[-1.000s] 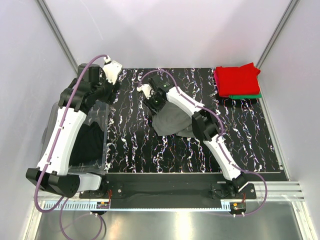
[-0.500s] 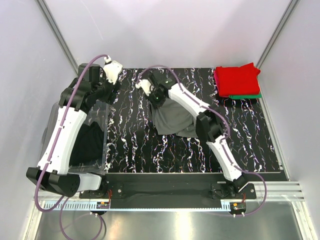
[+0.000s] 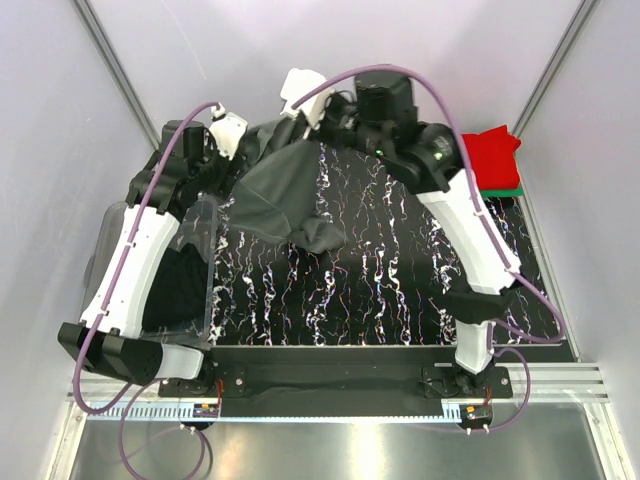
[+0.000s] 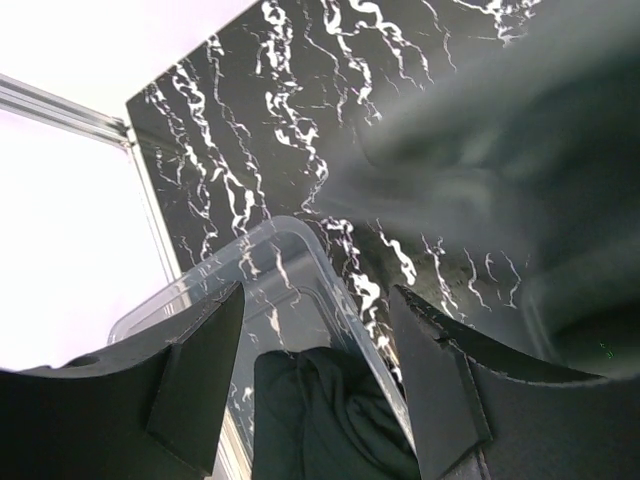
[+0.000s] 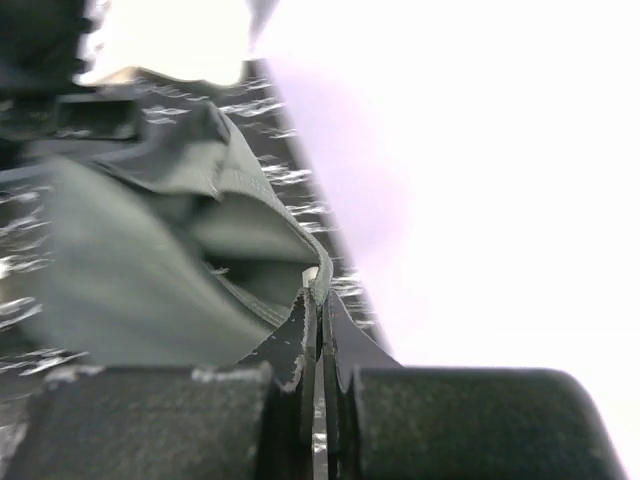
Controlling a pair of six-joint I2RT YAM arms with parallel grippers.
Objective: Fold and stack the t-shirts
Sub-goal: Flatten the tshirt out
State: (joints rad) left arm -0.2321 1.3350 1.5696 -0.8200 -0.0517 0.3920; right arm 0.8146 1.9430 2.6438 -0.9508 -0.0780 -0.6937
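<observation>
My right gripper is shut on the edge of the dark grey t-shirt and holds it lifted over the back middle of the table; the cloth hangs down with its lower end touching the marble top. In the right wrist view the shut jaws pinch the shirt's hem. My left gripper is open and empty, close to the left of the hanging shirt, which shows blurred in the left wrist view. A folded red t-shirt lies on a green one at the far right.
A clear plastic tub stands at the left under my left arm with black t-shirts inside; its rim and the black cloth show between the left fingers. Grey walls close in on three sides.
My right arm has lifted the dark grey t-shirt off the table's middle and raised it high over the back middle. The left arm has barely moved.
</observation>
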